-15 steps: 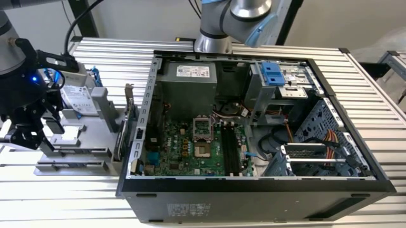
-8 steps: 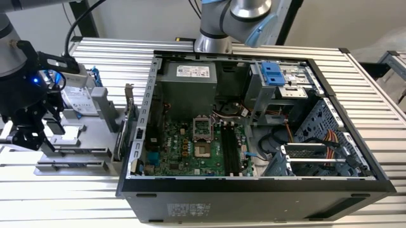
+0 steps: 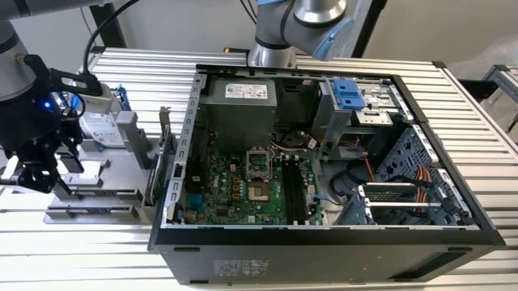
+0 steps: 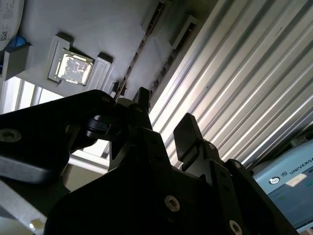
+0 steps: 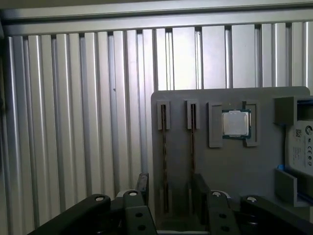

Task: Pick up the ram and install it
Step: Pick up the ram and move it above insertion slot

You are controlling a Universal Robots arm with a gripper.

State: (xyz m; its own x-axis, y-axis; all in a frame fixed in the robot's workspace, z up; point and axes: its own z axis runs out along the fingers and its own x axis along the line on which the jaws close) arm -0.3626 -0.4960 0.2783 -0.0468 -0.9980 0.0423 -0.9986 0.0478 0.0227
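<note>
Barely begun: no grasp yet, with the pincer (image 5: 170, 182) spread and empty, hovering just over the gray tray (image 5: 230, 166) on the worktop (image 5: 73, 122). Nothing lifted, with the ram (image 5: 164, 161) standing on edge in a tray slot, close below the fingertips. By this judgement, pickup and seating on the motherboard (image 3: 235, 194) inside the open computer case (image 3: 324, 254) both outstanding.

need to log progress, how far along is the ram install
Done: nothing yet. The ram stands edge-on in its slot on the grey holder, outside the computer case. In hand: the gripper is open and empty, poised above that holder. Left: both the pick-up and the install; the long black slots on the motherboard look empty.
</note>
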